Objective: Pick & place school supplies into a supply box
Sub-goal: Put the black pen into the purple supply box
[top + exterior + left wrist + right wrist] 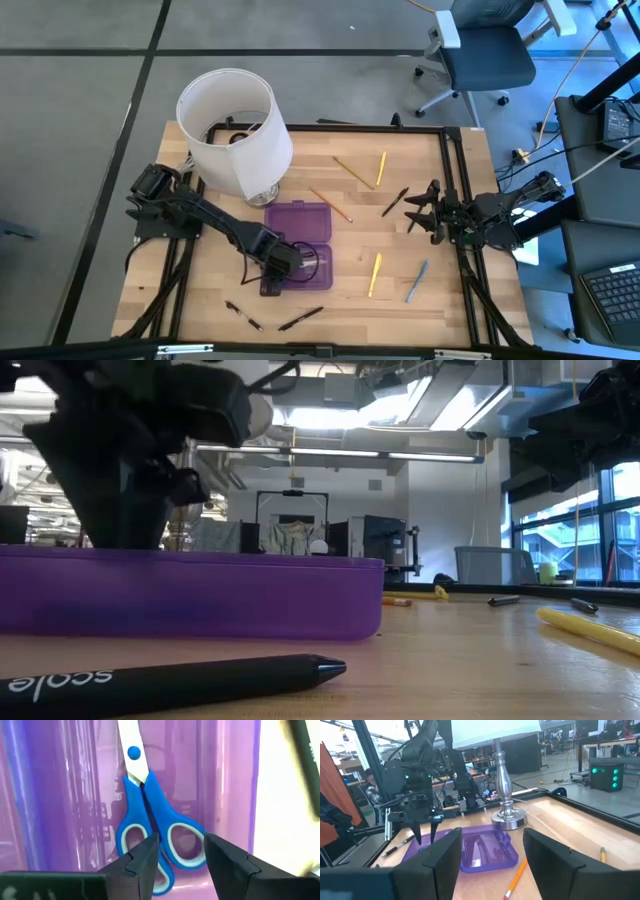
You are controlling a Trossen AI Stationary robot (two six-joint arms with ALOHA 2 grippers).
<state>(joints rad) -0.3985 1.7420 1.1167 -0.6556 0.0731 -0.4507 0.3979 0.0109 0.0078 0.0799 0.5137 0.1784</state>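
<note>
Blue-handled scissors [150, 825] lie in the supply box [300, 240] beneath the open left gripper [177, 862].

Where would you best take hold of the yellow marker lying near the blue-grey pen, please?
Grip the yellow marker around its middle, coming straight down from above. It lies flat on the bare table, a slim stick, with clear wood on both long sides, so the fingers should close across its width. The right claw waits open nearby; the pen lies apart and should not interfere.
</note>
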